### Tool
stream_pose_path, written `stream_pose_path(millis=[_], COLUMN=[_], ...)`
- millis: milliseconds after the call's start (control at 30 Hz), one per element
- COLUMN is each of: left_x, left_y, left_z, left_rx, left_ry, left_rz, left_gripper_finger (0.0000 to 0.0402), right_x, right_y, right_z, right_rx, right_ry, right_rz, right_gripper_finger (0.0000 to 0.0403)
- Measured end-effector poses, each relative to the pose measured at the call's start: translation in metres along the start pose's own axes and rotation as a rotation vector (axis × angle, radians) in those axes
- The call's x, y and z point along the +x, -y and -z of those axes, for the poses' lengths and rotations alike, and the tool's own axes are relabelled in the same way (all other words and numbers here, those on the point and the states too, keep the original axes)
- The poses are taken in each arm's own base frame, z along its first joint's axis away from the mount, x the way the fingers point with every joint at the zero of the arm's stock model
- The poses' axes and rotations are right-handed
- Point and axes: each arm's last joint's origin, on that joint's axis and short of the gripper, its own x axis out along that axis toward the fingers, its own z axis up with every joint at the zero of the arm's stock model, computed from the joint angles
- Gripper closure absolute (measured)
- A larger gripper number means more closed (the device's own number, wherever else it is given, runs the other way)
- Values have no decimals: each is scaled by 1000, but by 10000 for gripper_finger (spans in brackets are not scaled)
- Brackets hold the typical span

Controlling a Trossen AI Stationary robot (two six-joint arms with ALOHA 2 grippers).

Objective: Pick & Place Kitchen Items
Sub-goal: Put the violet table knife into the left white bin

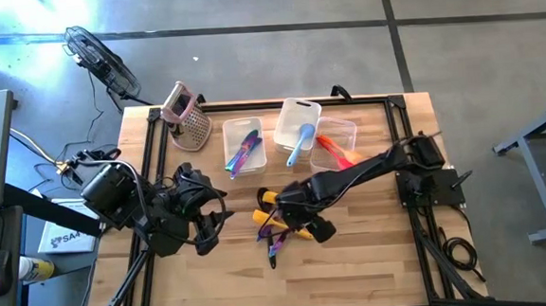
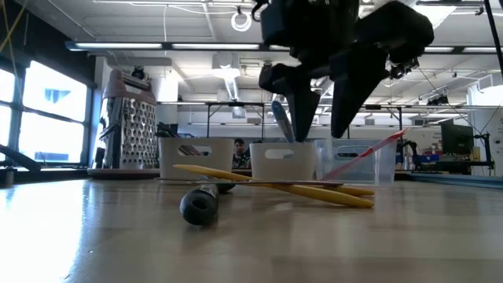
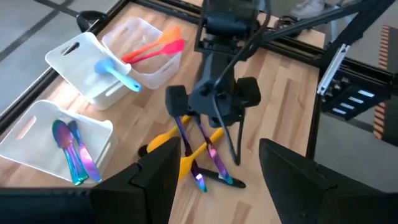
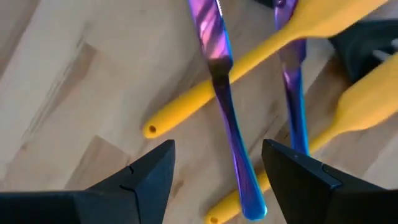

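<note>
- The right gripper hangs over the heap of utensils at centre frame in the high view. It points down with fingers spread wide and empty, which I judge to be the set-up for closing on one slim handle.
- In the right wrist view a purple-blue utensil runs straight down the gap between the two fingers, lying across a yellow spatula. It looks like the intended pick because it sits on top and is centred in the gap.
- The left gripper waits at lower left of centre in the high view, clear of the heap. Its fingers stand wide in its own wrist view, holding nothing.
- Two white tubs and one clear tub stand in a row at upper centre, seemingly sorting by kind.
- The left tub holds an iridescent spoon and an iridescent knife.
- The middle tub holds one blue utensil.
- The right tub holds two, one orange and one red.
- In the heap I count two yellow spatulas, two or three purple-blue pieces and one black-handled item. The overlap makes that count uncertain.
- One grater stands upright at upper left, apart from the tubs.
- Five utensils are binned and roughly six lie loose, so the job seems about half done.
</note>
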Motion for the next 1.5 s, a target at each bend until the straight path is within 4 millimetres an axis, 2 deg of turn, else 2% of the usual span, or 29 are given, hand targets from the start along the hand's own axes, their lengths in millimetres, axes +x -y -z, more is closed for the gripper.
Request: stream_pose_path(millis=[267,733,1233,1367,1500], left_x=[0,0,0,0,0], left_y=[0,1,1,1,1], left_z=[1,1,1,1,1], left_rx=[-5,-1,-2,-8,-9], left_ry=[-20,-33,-35,-39,-39], left_rz=[16,27,29,32,33], left_gripper_finger=[190,190,190,190,190], right_x=[20,31,59,59,60], right_y=[6,24,27,27,28], right_z=[3,8,10,10,11], right_rx=[-26,-25,-26,-9,-7], right_ry=[-52,-45,-101,-104,-113], right_rz=[-34,-48,-53,-43,-33], right_gripper_finger=[168,168,170,201,272])
